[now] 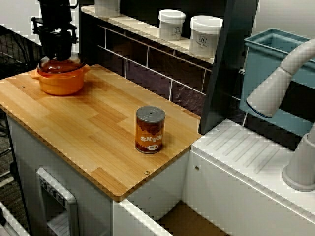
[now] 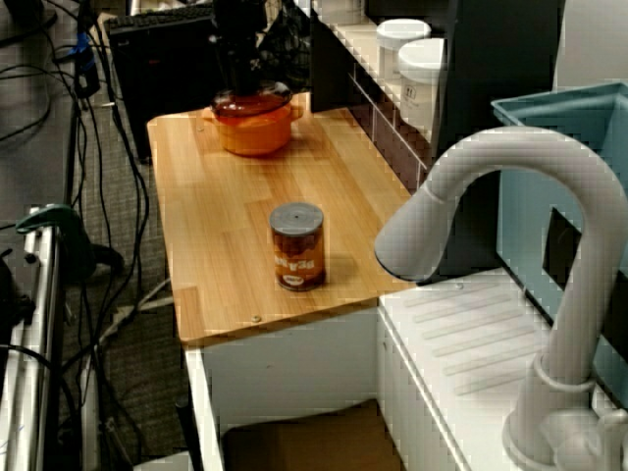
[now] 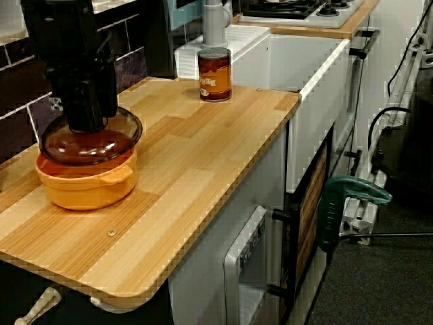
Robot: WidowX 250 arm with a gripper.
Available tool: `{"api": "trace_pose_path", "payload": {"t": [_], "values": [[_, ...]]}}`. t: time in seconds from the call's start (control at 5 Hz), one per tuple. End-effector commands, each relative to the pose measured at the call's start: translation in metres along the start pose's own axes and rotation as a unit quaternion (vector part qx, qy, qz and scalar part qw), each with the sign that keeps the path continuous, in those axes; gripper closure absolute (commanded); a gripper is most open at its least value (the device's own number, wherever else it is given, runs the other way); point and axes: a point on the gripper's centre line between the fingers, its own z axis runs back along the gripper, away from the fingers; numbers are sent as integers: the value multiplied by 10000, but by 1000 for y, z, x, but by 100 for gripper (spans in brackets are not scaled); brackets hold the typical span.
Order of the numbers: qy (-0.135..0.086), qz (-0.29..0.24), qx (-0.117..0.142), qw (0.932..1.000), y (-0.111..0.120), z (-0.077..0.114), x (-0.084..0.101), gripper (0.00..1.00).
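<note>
- From my remote station, I saw the black pincer (image 3: 88,120) pointing straight down and holding a glass lid (image 3: 108,143) by the middle at the far end of the wooden tabletop (image 3: 203,156).
- The lid hung tilted just above an orange pot (image 3: 84,184), and in the low view from the pot's end it left the pot's near rim uncovered.
- The pincer's fingers met the lid where its knob would be, and they were holding the lid up.
- The pot stood near the tabletop's corner, just beside the dark tiled back wall.
- A brown-labelled can (image 1: 150,130) with a grey top stood upright at the other end of the tabletop, well apart from the pot and close to the edge by the white sink unit (image 1: 246,162).
- In the high view from the sink side, two white jars (image 1: 172,24) stood next to each other on the shelf (image 1: 147,33) above the tiles.
- A pale faucet (image 2: 491,186) arched across the view from over the sink.
</note>
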Motion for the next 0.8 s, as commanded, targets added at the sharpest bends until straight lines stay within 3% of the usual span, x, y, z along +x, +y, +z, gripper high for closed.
{"api": "trace_pose_path", "payload": {"t": [0.0, 0.6], "values": [[-207, 35, 107, 9997, 16, 11, -11, 100], [-210, 133, 135, 9996, 17, 7, -6, 100]]}}
